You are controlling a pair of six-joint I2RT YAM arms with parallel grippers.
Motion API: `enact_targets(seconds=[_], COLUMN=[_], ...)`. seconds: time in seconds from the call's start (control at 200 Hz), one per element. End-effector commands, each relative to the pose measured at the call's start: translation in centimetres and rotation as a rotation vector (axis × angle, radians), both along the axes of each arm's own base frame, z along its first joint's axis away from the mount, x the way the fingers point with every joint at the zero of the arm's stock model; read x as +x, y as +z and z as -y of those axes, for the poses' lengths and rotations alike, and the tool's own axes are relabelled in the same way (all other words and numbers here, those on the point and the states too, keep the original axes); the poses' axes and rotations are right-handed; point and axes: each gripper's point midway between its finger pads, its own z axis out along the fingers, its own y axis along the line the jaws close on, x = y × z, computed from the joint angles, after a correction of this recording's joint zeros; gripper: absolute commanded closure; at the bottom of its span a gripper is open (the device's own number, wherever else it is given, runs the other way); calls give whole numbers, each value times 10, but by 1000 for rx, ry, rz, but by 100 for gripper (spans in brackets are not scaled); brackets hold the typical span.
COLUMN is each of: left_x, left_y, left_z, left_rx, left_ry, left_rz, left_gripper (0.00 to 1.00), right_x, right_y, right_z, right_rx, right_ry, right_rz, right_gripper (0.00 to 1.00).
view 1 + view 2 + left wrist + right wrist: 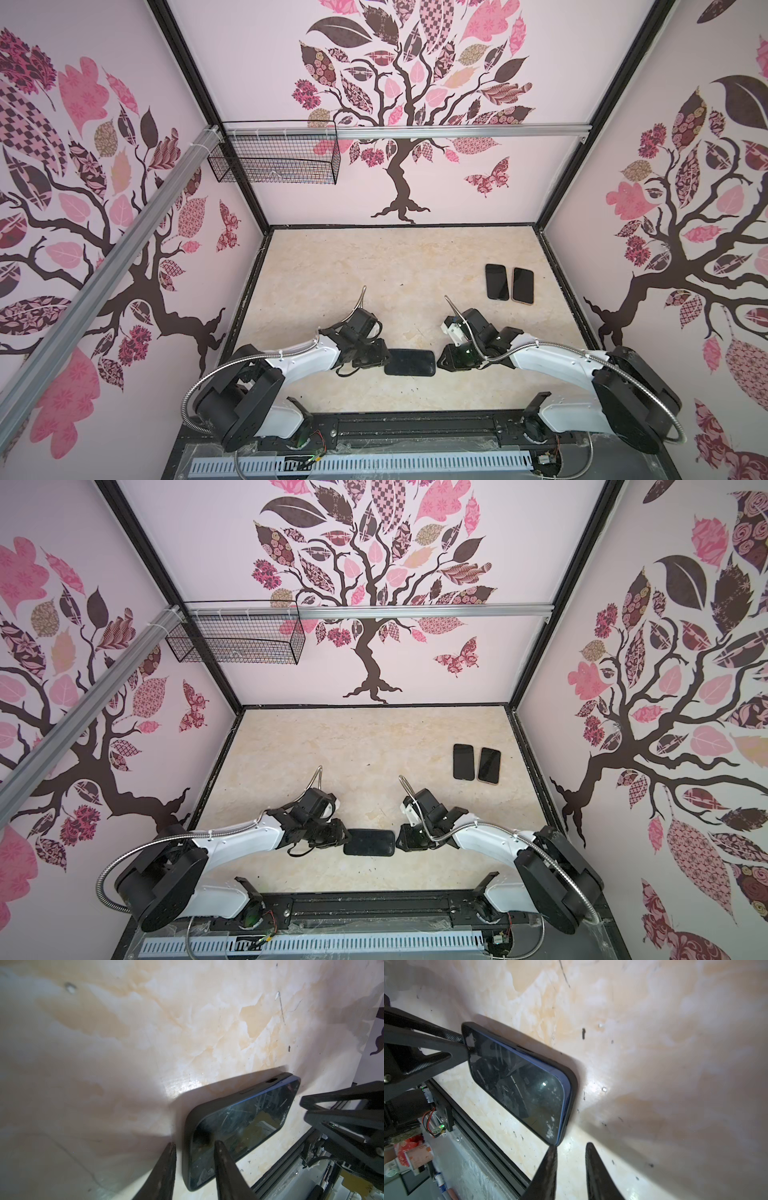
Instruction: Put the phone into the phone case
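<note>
Phone (pixel 409 362) sits screen up inside the black phone case (pixel 186 1147), flat on the marble table (pixel 332 270). In both top views it lies at 6 o'clock from table centre, long axis running 9 to 3.

My left gripper (pixel 385 358) is at the phone's 9 o'clock end. In the left wrist view its fingers (pixel 223 1163) are spread across that short end, one over the screen and the other outside the case wall. There's a visible gap to the wall, so it's released, not clamped.

My right gripper (pixel 438 363) is at the 3 o'clock end. In the right wrist view its jaws are parted with only bare table between them. One of the fingertips (pixel 551 1157) is right at the case corner. Touching or just off, can't tell.

A blue band of the phone's side shows above the case rim along the 12 o'clock long edge. Can't tell if that edge is fully seated.

Two spare phones (pixel 497 281) (pixel 523 285) lie side by side at 2 o'clock, well apart from us. Wire basket (pixel 274 158) hangs on the back wall at 11 o'clock.
</note>
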Motion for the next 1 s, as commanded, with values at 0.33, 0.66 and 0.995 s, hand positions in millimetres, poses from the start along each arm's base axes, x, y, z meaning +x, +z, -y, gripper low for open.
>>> enact_targets(seconds=[0.33, 0.66, 0.995], left_x=[23, 28, 23], left_y=[17, 16, 12], left_z=[8, 12, 10], left_rx=[-12, -16, -17], left_ry=[-2, -16, -14], left_rz=[68, 59, 38], left_gripper=[72, 78, 84], right_x=[27, 26, 21], right_y=[3, -11, -17], right_z=[-14, -17, -22], right_rx=[-31, -26, 5], right_ry=[32, 32, 40], right_rz=[47, 18, -19], right_gripper=[76, 80, 83])
